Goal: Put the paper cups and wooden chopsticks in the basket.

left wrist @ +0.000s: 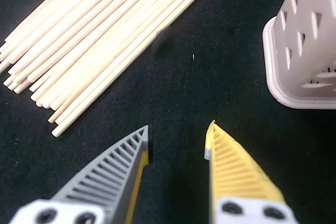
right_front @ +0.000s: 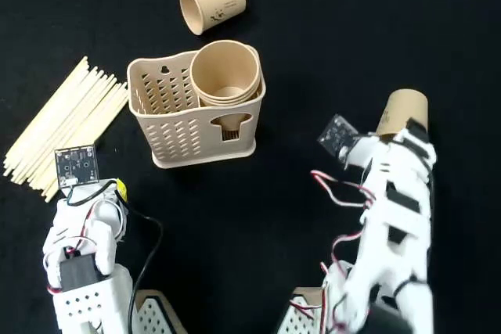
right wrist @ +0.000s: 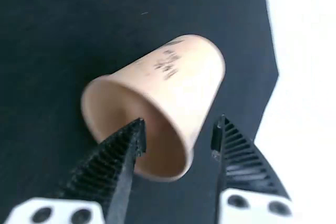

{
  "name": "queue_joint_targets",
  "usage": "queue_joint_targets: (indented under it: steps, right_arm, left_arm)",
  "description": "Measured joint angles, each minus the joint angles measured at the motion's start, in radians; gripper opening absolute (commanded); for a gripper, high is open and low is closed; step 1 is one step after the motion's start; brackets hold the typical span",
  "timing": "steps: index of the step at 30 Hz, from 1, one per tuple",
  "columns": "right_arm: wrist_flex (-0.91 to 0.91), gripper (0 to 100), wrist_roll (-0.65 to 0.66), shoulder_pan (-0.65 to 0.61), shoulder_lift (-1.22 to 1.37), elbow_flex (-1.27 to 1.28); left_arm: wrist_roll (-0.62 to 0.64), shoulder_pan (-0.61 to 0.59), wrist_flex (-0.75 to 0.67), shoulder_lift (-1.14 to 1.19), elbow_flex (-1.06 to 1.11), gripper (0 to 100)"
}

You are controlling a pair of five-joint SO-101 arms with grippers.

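Tan paper cup (right wrist: 157,103) lies on its side on the black table (right_front: 313,60), w/ right gripper (right wrist: 178,129) spread open at its rim end; contact can't be told. Stack of tan cups (right_front: 225,72) sits upright in the beige slotted plastic basket (right_front: 196,134); another cup (right_front: 211,7) lies tipped over behind it. Pale wooden chopsticks (left wrist: 105,30) lie bundled on the basket's other side, left gripper (left wrist: 176,142) open near their ends, holding nothing.

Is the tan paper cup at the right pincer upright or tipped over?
Tipped over: the tan paper cup lies on its side on the black table, its open mouth facing the right pincer.
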Motion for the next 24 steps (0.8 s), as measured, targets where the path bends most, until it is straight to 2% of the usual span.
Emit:
queue_joint_targets:
  steps: [5,9,15,18,20,24]
  right_arm:
    - [-0.273,0.8,-0.038,0.006,0.221,-0.044]
    - [-0.47,1.1,-0.12,0.012,0.295,-0.043]
    - [-0.671,1.1,-0.233,0.034,0.244,0.058]
    - [-0.669,1.1,-0.313,0.055,0.153,0.074]
    - [-0.603,1.1,-0.371,0.063,0.075,0.074]
    - [-0.287,1.1,-0.468,0.063,-0.12,0.018]
  left_arm:
    - [0.0,0.0,0.0,0.0,0.0,18]
    - [0.0,0.0,0.0,0.0,0.0,18]
    - [0.0,0.0,0.0,0.0,0.0,18]
    - [0.0,0.0,0.0,0.0,0.0,18]
    - [0.0,0.0,0.0,0.0,0.0,18]
    - [0.0,0.0,0.0,0.0,0.0,18]
